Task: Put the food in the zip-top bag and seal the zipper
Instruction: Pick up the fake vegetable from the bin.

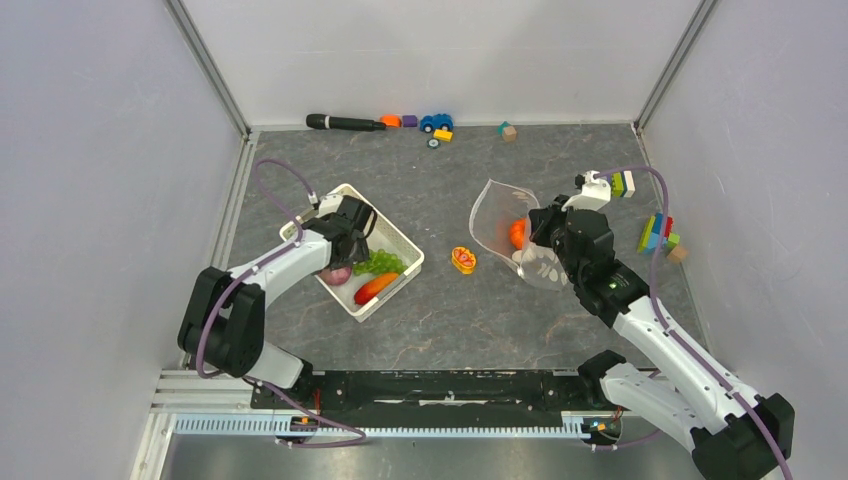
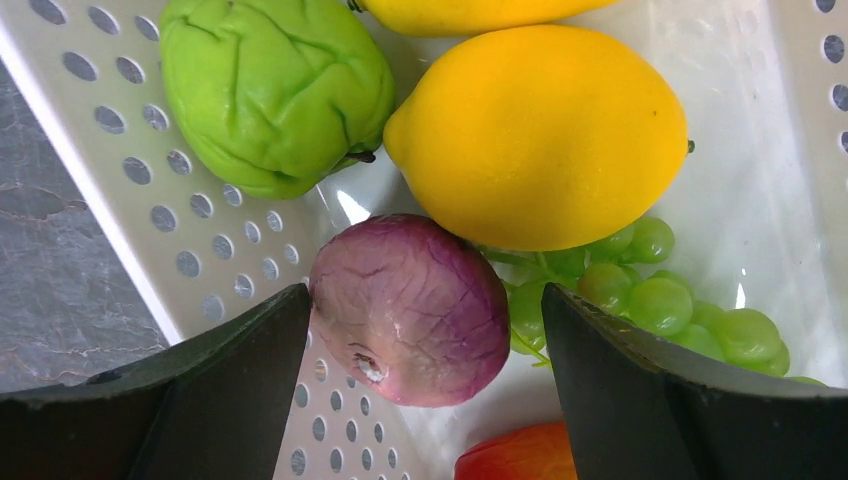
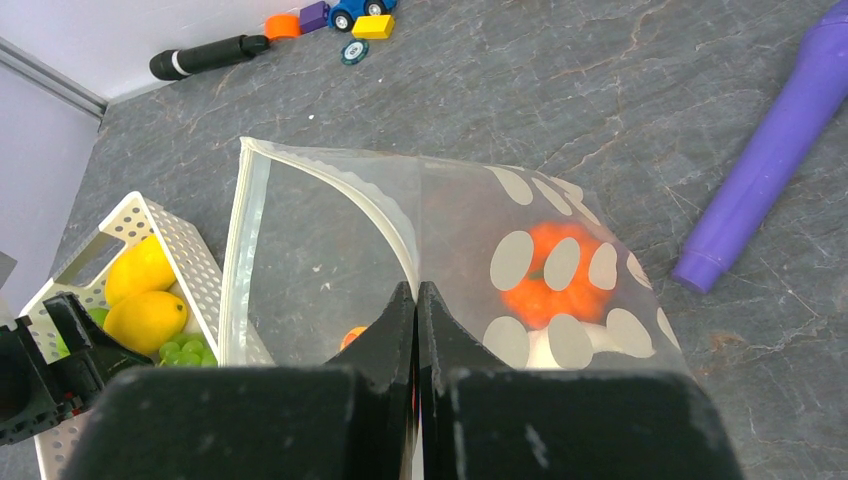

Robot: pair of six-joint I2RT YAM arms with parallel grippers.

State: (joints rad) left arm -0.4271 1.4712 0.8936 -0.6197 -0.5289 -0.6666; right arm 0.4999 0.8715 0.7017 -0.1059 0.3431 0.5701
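Observation:
My left gripper (image 2: 425, 305) is open inside the white basket (image 1: 398, 236), its fingers on either side of the purple onion (image 2: 410, 310), which the left one touches. Two yellow lemons (image 2: 540, 135), a green pepper (image 2: 275, 90), green grapes (image 2: 660, 300) and red chili (image 2: 520, 460) lie around it. My right gripper (image 3: 417, 290) is shut on the zip-top bag's (image 3: 330, 240) mouth edge, holding it up and open toward the basket. The zipper (image 3: 240, 250) is unsealed. A round orange food (image 3: 550, 275) and white garlic (image 3: 545, 345) lie in the bag. A small orange food piece (image 1: 463, 259) lies on the table between basket and bag.
My right arm's purple cable is right of the bag. Coloured blocks (image 1: 655, 235) sit at the right. A black cylinder (image 1: 345, 122), toy car (image 1: 436, 122) and more blocks line the back wall. Side walls enclose the table.

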